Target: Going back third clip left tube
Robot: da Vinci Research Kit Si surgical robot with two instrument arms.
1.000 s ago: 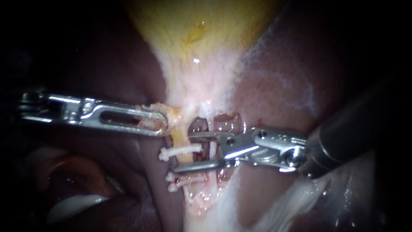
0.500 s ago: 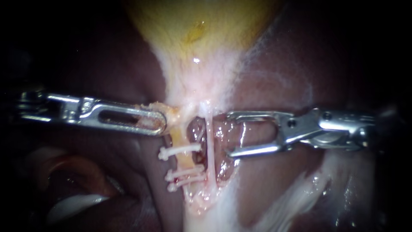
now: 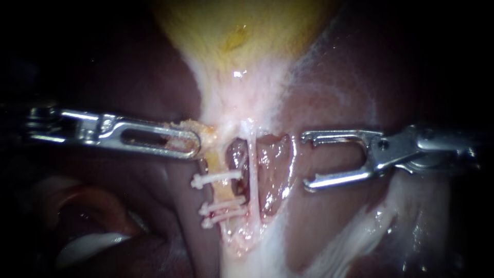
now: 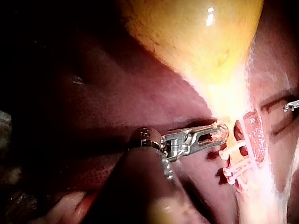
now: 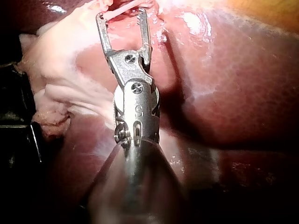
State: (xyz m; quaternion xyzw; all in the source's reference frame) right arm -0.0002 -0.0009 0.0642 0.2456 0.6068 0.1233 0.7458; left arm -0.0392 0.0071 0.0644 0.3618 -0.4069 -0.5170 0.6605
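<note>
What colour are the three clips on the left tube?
White; the clips show best in the endoscope view.

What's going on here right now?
Two instruments are working just below the gallbladder. The left instrument has its jaws shut on yellowish tissue at the top of the left tube, which carries three white clips. The right instrument, jaws open and empty, has drawn back from the tubes and now sits over the liver, clear of the bare right tube.

Silvery, screw-pivoted left instrument [image 3: 194,146] and right instrument [image 3: 305,160], dark shafts [image 5: 133,186].
</note>
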